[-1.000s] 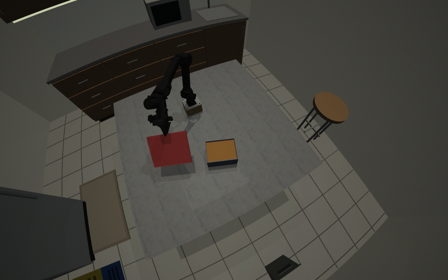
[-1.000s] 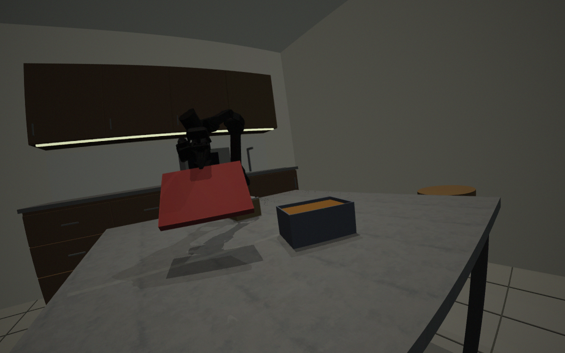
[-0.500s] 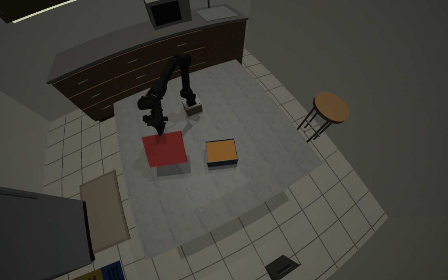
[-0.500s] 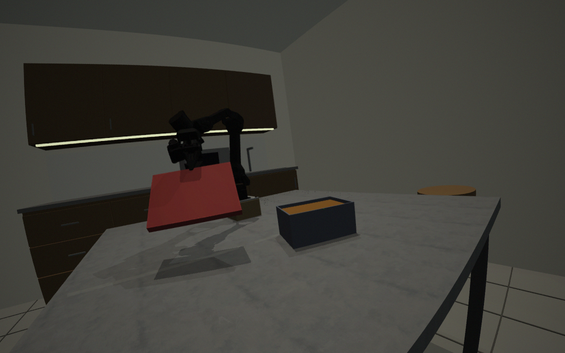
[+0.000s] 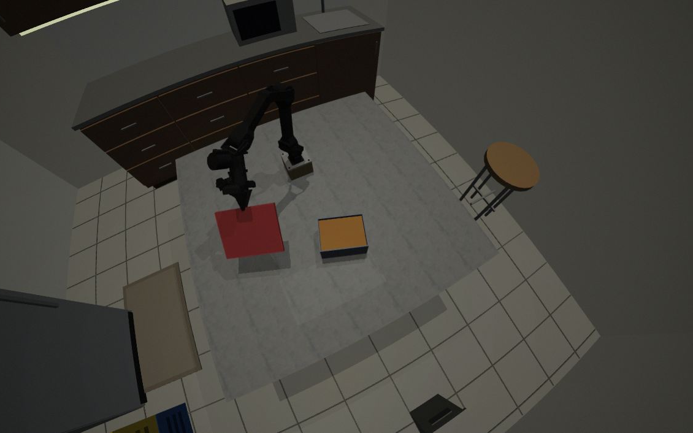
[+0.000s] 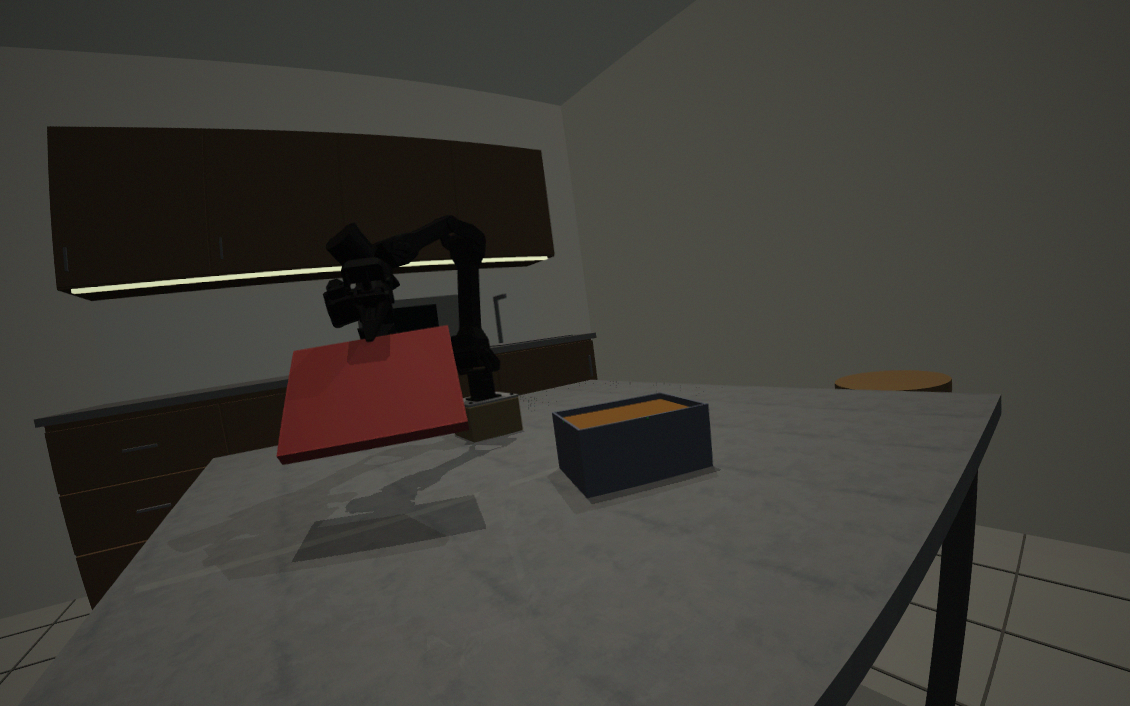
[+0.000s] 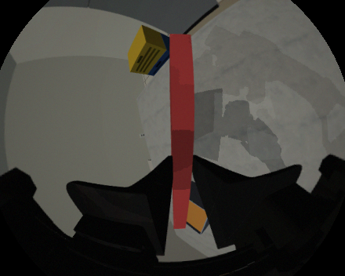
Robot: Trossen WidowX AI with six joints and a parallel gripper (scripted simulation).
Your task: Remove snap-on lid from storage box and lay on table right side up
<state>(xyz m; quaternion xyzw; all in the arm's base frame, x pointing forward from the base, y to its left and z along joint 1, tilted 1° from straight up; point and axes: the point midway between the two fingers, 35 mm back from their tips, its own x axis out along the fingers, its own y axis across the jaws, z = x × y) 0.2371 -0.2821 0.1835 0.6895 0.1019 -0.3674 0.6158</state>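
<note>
My gripper (image 5: 243, 208) (image 6: 367, 340) (image 7: 181, 159) is shut on the back edge of the flat red lid (image 5: 249, 231) (image 6: 367, 394) (image 7: 181, 96). The lid hangs in the air above the table, tilted down toward the front, to the left of the box. Its shadow lies on the table below. In the wrist view the lid shows edge-on between the two dark fingers. The dark blue storage box (image 5: 342, 236) (image 6: 633, 442) stands open on the table, its orange inside showing; a corner of it shows in the wrist view (image 7: 195, 217).
The arm's base (image 5: 297, 167) (image 6: 489, 418) stands on the grey marble table (image 5: 381, 161) (image 6: 727, 570) behind the lid. A round stool (image 5: 511, 166) (image 6: 892, 381) stands right of the table. Cabinets (image 5: 203, 107) run along the back. A yellow and blue box (image 7: 147, 53) lies on the floor.
</note>
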